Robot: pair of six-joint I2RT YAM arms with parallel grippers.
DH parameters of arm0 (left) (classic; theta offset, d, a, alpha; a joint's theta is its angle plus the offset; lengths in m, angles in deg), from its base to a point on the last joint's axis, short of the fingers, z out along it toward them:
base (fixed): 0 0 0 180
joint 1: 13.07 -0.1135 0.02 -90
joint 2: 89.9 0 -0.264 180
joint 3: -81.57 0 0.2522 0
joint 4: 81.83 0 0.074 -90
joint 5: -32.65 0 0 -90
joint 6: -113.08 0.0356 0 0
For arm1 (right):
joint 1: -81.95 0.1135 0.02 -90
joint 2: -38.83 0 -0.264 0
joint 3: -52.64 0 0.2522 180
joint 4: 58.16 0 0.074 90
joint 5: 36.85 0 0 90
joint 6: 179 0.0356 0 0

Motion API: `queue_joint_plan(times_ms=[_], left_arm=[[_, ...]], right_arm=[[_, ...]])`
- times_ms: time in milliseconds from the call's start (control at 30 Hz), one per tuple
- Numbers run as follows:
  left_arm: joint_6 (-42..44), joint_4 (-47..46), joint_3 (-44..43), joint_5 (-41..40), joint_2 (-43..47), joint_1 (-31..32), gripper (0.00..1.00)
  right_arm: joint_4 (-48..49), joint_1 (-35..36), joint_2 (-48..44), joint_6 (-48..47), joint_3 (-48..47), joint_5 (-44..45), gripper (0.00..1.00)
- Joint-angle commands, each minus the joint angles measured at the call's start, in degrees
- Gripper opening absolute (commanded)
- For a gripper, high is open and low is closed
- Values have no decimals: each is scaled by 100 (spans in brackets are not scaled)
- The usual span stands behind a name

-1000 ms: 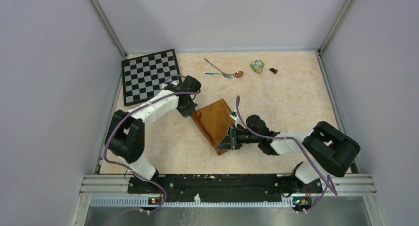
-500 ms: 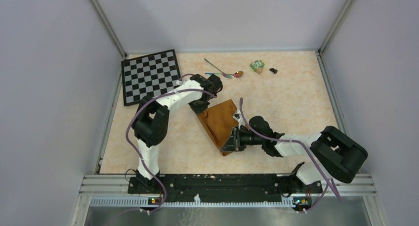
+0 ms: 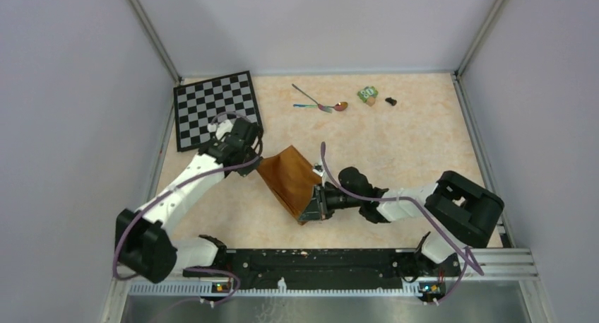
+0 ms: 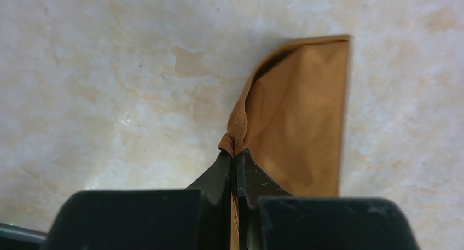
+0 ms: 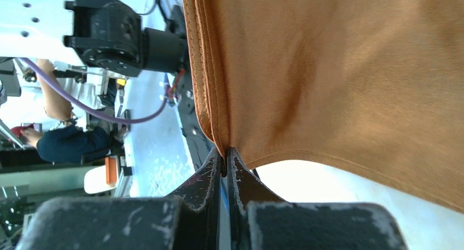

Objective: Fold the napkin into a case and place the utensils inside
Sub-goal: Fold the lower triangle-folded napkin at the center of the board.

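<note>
Napkin [image 3: 285, 176] looks light, limp, slippery satin; left gripper [image 4: 235, 158] and right gripper [image 5: 223, 157] each clamped tight on its edge, likely safest hold.

Mid-table: napkin [image 3: 285, 176] stretched between left gripper [image 3: 256, 159] and right gripper [image 3: 309, 210], both clamped on its edges; cloth forms slanted barrier across centre.
Far-left corner: chessboard [image 3: 212, 109] lying flat; left gripper just beside its near-right corner.
Far edge: utensils [image 3: 321, 105], green block [image 3: 366, 93], small black piece [image 3: 390, 100] in row, close together.
Open room: broad bare band of table [image 3: 417, 143] right of napkin, beyond right arm [image 3: 402, 204], up to right wall [image 3: 537, 125]. Bare patch near-left, crossed by left arm [image 3: 184, 192].
</note>
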Motion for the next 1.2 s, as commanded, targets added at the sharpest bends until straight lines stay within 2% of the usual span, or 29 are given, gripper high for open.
queue_joint_plan(times_ms=[0,167,300,400,867,1167], left_arm=[[845,-695,-24,-355,695,-178,0],[494,-311,-410,-285,39,-170,0],[44,326,-1025,-321,-934,-170,0],[-246,746,-1306,-474,-1346,-175,0],[-1219,1410,-618,-1037,-1225,-231,0],[-1143,1281,-874,-1001,-1633,-299,0]], right_arm=[[653,333,453,233,-320,-320,0],[1306,356,790,595,-266,-417,0],[1244,308,793,579,-163,-366,0],[1252,189,836,559,-84,-405,0],[734,-144,1363,188,-444,-805,0],[453,-291,1415,56,-565,-665,0]])
